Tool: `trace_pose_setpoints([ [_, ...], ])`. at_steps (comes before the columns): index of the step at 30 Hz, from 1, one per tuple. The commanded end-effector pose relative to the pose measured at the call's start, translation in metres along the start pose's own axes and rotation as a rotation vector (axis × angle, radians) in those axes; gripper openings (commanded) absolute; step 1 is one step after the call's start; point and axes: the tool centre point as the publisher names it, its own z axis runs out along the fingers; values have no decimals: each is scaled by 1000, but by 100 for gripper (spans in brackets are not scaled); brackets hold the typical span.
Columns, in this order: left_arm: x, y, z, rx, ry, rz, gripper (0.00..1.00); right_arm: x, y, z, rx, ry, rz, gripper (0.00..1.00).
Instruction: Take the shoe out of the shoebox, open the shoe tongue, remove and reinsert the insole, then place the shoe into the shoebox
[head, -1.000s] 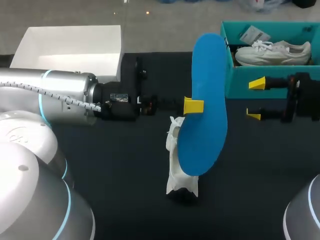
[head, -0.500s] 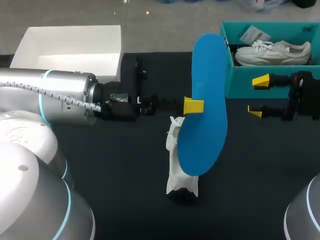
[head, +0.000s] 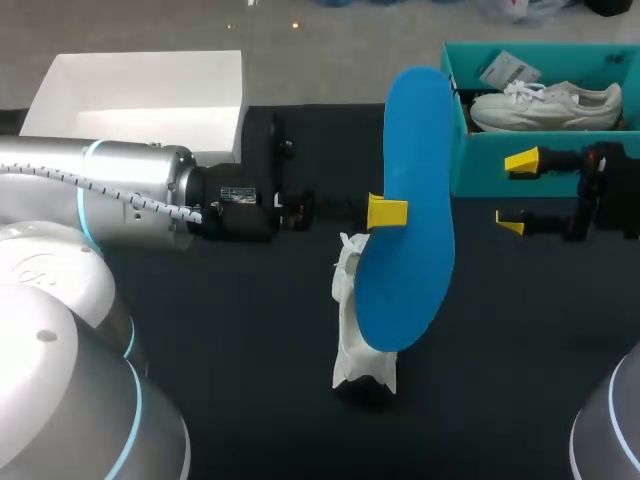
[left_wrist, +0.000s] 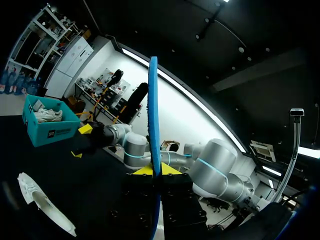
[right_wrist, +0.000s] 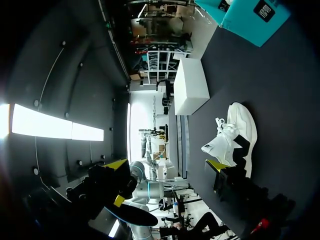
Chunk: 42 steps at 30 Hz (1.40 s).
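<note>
Right end effector (head: 516, 192): has slid a little toward 2 o'clock over the last second and then settled; its yellow fingers stand spread with nothing between them, just in front of the teal box wall. Nothing else has shifted.
White lace-up sneaker (head: 347, 318): nearest, on the black worktop (head: 250, 340) at about 5 o'clock from its middle, largely hidden under the insole in the head view. The right wrist view (right_wrist: 232, 132) shows white uppers, loose laces and a dark open mouth.
Left end effector (head: 387, 212): pinching the insole's edge, one yellow tip on each face, directly above the sneaker.
Blue foot-shaped foam insole (head: 410, 200): held off the worktop, flat face to the head camera, long axis running from 6 to 12 o'clock; edge-on and straight in the left wrist view (left_wrist: 153, 115).
Teal cardboard shoebox (head: 480, 165): at 2 o'clock, open, with a second white sneaker (head: 545, 105) lying inside.
White open box (head: 140, 95): at 10 o'clock, far edge.
Progress: shoe out and insole removed, judging by how they lie; whether the tongue is fully folded back I cannot tell. Reinserting the insole and boxing the shoe remain.
</note>
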Motion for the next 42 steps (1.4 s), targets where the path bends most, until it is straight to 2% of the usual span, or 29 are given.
trace_pose_setpoints([
  [1,7,2,3,9,-12,-1,0,0,0,1,-2,-1,0,100],
  [4,-2,7,1,-10,-42,56,0,0,0,1,-2,-1,0,100],
  [6,-11,11,0,-60,-78,153,0,0,0,1,-2,-1,0,100],
  [8,-22,16,-3,-71,-94,237,0,0,0,1,-2,-1,0,100],
  [10,-32,22,-4,-127,-115,336,0,0,0,1,-2,-1,0,100],
  [15,-59,27,-9,-125,-160,479,0,0,0,1,-2,-1,0,100],
  [30,-59,27,-9,-125,-160,479,0,0,0,1,-2,-1,0,100],
  [33,-80,27,-7,-112,-66,704,0,0,0,1,-2,-1,0,100],
  [34,-88,23,-4,-72,-50,805,0,0,0,1,-2,-1,0,100],
  [36,-103,19,-2,-94,4,927,0,0,0,1,-2,-1,0,100],
  [37,-110,15,0,-51,38,998,0,0,0,1,-2,-1,0,100],
  [40,-127,7,6,-18,100,1149,0,0,0,1,-2,-1,0,100],
  [42,-127,7,6,-18,100,1149,0,0,0,1,-2,-1,0,100],
])
